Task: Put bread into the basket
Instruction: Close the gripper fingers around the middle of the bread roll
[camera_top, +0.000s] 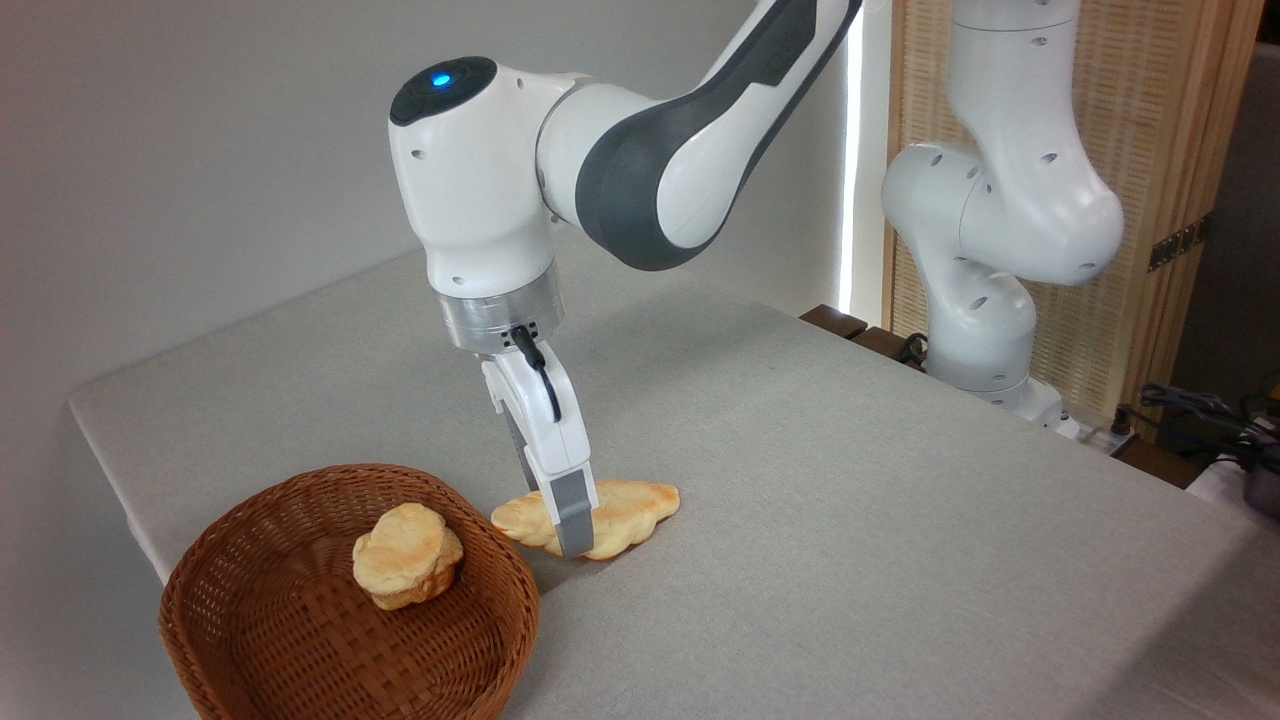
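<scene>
We found no text, label, brand, number or sign that could be read anywhere in the view. The arm's white casings were unmarked, and whatever might have stood on the cluttered things at the far right edge was too small for us to read.

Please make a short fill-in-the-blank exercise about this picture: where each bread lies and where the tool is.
1. The small bun lies inside the ____.
2. The long bread lies on the ____, to the right of the basket.
3. The tool stands at the long ____.

Missing words: basket; table; bread
</scene>
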